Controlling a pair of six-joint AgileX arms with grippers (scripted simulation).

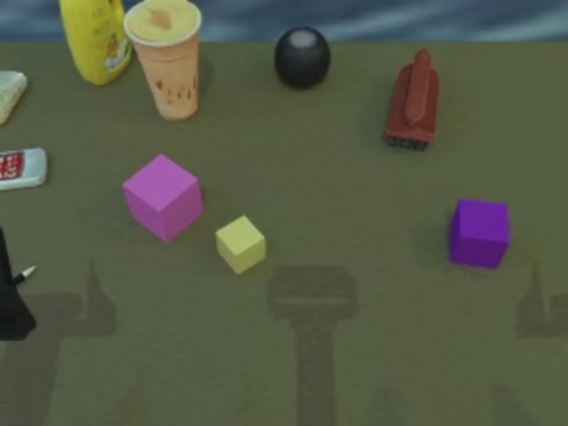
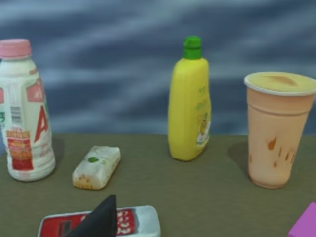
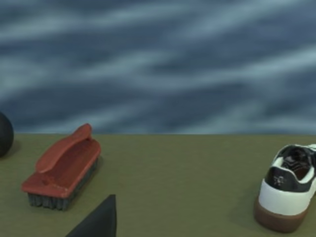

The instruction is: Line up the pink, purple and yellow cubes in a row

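Observation:
The pink cube (image 1: 162,196) rests left of centre on the table, and one corner of it (image 2: 305,224) shows in the left wrist view. Just to its front right, close but apart, lies the small yellow cube (image 1: 240,244). The purple cube (image 1: 479,232) stands alone far to the right. My left gripper (image 1: 11,297) hangs at the table's left edge, well clear of the cubes, with a dark part of it (image 2: 101,221) in its wrist view. Only a dark tip of my right gripper (image 3: 101,219) shows in its wrist view, and no cube is near it.
Along the back stand a yellow bottle (image 1: 96,40), an orange cup (image 1: 167,55), a black ball (image 1: 302,56) and a red brush (image 1: 414,99). A red-and-white packet (image 1: 19,168) lies at the left edge. A shoe (image 3: 289,190) sits to the right of the brush.

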